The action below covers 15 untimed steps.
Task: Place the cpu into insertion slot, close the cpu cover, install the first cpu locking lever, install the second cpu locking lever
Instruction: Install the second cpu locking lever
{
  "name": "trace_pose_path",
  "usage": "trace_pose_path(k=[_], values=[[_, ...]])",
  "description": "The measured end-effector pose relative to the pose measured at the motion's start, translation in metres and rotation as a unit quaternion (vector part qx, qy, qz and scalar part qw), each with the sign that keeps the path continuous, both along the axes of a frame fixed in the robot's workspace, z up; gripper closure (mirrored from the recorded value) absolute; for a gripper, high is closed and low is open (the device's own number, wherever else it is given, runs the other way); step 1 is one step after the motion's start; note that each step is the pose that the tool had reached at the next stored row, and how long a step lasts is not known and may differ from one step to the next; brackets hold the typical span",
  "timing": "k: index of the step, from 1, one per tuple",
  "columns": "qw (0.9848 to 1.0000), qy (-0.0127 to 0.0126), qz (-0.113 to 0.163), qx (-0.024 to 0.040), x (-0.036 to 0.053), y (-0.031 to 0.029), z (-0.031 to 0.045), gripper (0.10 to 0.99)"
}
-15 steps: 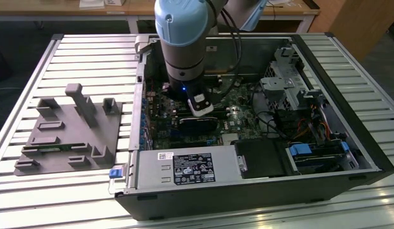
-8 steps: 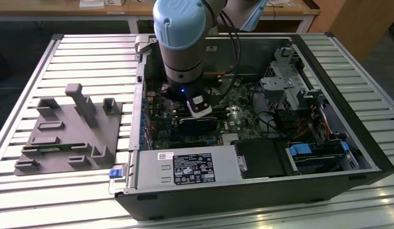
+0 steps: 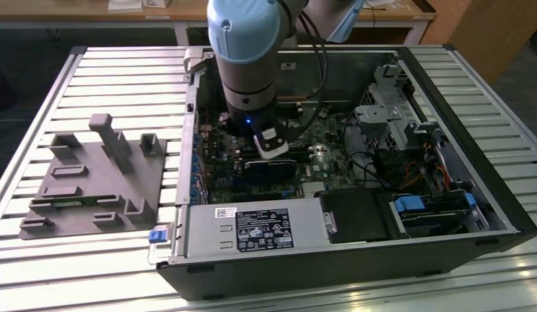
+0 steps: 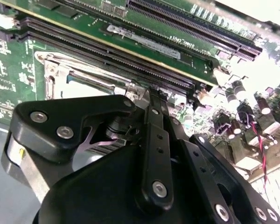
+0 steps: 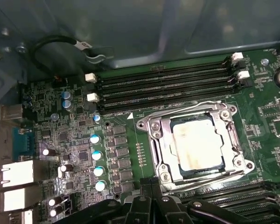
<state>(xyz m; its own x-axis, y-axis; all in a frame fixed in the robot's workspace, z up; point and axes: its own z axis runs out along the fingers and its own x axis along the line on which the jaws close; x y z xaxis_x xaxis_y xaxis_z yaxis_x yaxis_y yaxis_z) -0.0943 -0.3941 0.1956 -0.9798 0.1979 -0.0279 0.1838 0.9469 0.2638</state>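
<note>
Chip [image 5: 197, 143] sits in its socket [image 5: 154, 140], cover [image 5: 231, 161] apparently down over it, gripper [image 5: 154, 203] just beside at 6 o'clock (shut, empty) — a skewed push could snag 1 lever.

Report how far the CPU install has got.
Done, by the look of it: the square silver-topped cpu sits in the metal-rimmed insertion slot on the green circuit board, and the thin silvery cpu cover appears to lie down around it. In hand: the black gripper hovers just beside the socket; its jaws are shut on nothing. Left: whether either locking lever is latched is unclear.
</note>
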Motion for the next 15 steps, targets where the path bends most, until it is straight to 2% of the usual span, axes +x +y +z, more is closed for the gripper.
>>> trace_pose_path(k=[4, 7, 9, 15], values=[[1.0, 0.0, 0.0, -0.0036, 0.0006, 0.0, 0.0069, 0.98], [1.0, 0.0001, -0.001, -0.0098, 0.0034, 0.0, 0.0099, 0.98], [0.9999, 0.0002, -0.003, -0.0147, 0.0062, 0.0, 0.0104, 0.98], [0.9997, 0.0005, -0.007, -0.0221, 0.0189, 0.0, 0.0104, 0.98]])
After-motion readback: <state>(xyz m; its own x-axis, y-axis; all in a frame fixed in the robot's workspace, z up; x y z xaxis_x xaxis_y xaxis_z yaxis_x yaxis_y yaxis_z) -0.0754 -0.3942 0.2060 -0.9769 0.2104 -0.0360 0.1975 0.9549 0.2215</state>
